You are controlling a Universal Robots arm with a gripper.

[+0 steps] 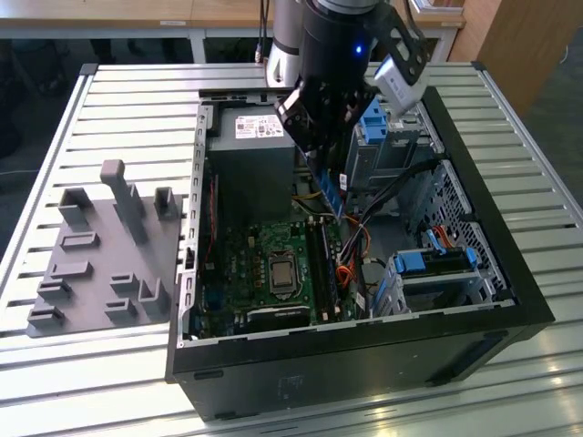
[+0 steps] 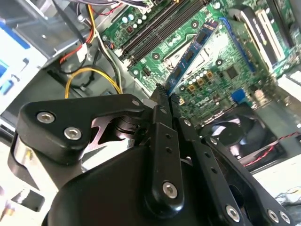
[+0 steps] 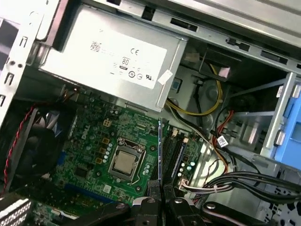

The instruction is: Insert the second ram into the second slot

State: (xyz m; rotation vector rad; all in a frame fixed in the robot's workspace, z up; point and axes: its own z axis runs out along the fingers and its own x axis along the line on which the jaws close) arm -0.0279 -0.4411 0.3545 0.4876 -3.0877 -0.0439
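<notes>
Blue circuit board, thin and narrow, showed between the claw's fingertips in the second wrist view. This was the second ram, pinched at one end with the fingers pressed together on it, and the gripped end was hidden behind the black linkage. Its free length hung over the green motherboard, not seated in the black memory slots. Which slot it lined up with could not be told, nor whether any slot already carried a stick.

In the first wrist view the stick appeared edge-on as a mere sliver between the processor socket and the slots. How far its free end stood off the board could not be judged there.

In the exterior view the dark arm covered the twelve o'clock part of the open case. Only a short blue strip of the stick peeked out below it, over the twelve o'clock end of the slots. The grey power supply sat at eleven o'clock inside the case. Blue drive clips sat at four o'clock, in plain view. At nine o'clock of the case a grey fixture plate lay on the slatted metal counter, whose near corners ran out of view.
</notes>
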